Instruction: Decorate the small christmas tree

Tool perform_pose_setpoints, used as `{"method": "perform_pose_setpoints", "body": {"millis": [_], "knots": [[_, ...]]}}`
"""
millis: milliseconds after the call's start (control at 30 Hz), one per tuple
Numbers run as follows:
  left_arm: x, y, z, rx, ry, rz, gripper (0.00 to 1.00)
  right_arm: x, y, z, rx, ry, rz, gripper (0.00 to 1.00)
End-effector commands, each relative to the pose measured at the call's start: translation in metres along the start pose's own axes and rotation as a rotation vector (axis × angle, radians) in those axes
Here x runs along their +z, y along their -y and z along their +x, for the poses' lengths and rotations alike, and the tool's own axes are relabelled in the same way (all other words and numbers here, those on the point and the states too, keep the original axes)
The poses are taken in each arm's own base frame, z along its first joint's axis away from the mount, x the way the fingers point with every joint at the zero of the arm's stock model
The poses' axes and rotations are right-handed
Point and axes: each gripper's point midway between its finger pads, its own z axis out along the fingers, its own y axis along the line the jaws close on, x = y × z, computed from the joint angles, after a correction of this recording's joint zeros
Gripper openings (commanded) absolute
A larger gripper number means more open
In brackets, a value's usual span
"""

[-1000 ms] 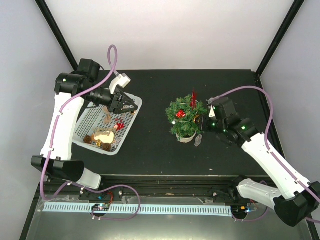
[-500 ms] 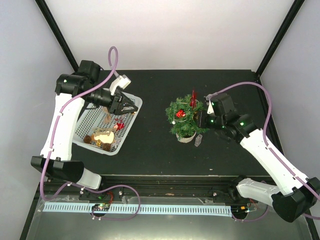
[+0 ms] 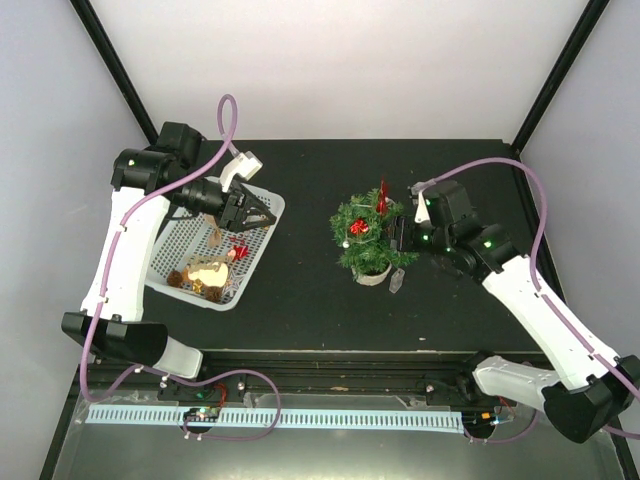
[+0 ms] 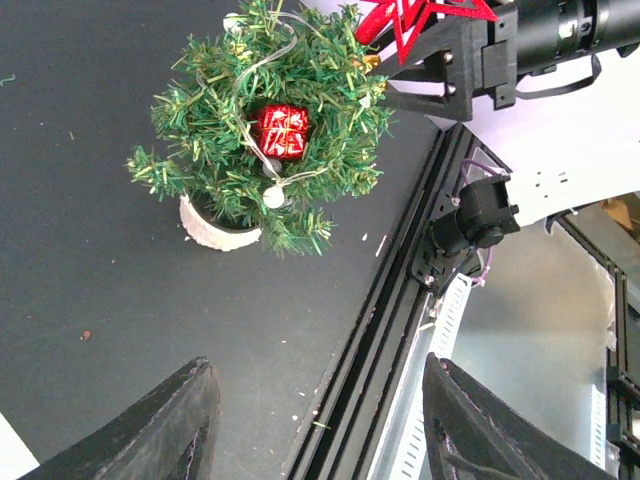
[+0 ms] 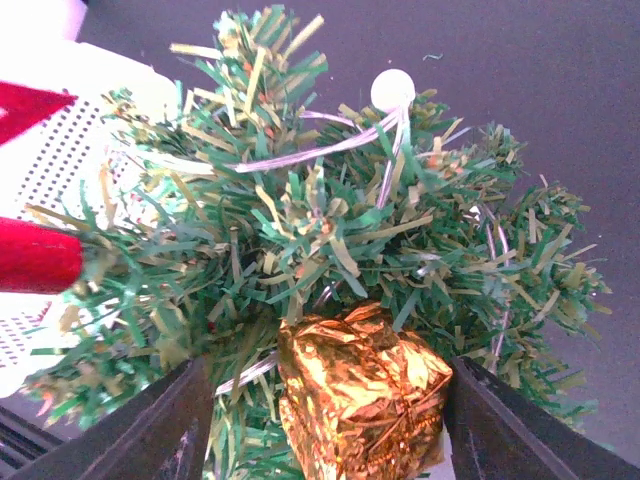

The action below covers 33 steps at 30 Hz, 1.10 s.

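The small christmas tree (image 3: 368, 238) stands in a whitish pot (image 4: 212, 226) mid-table, carrying a red star (image 3: 386, 196), a red gift box (image 4: 283, 131) and a white bead string. My right gripper (image 3: 399, 238) is pushed into the tree's right side. Its jaws are open around a gold foil gift box (image 5: 360, 395) that rests among the sprigs, with a clear gap at the left finger (image 5: 160, 430). My left gripper (image 3: 260, 214) hovers open over the white mesh basket (image 3: 262, 192), nothing between its fingers (image 4: 170, 420).
The basket holds gold (image 3: 205, 270) and red (image 3: 238, 253) ornaments. A small silvery ornament (image 3: 397, 282) lies on the black table next to the pot. The table's front rail (image 4: 400, 300) runs to the right of the tree in the left wrist view.
My right gripper has pushed a little left into the tree and its jaws have widened off the gold gift box. The left arm has not moved.
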Motion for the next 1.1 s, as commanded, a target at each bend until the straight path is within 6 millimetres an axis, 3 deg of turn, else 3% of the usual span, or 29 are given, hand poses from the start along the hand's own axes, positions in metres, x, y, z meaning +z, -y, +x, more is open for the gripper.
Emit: {"method": "perform_pose_setpoints", "body": {"millis": [0, 233, 700, 1067], "knots": [[-0.005, 0.008, -0.002, 0.038, 0.018, 0.002, 0.57, -0.021, -0.005, -0.017, -0.017, 0.066, -0.008, 0.66], [-0.005, 0.006, -0.002, 0.033, 0.013, -0.002, 0.57, -0.025, 0.001, -0.015, -0.022, 0.068, 0.02, 0.65], [-0.003, 0.003, 0.0, 0.027, 0.005, -0.005, 0.57, -0.043, 0.011, -0.014, 0.005, 0.119, 0.042, 0.37], [-0.005, 0.005, 0.002, 0.031, 0.003, -0.017, 0.57, -0.019, 0.011, 0.004, 0.023, 0.037, 0.005, 0.3]]}}
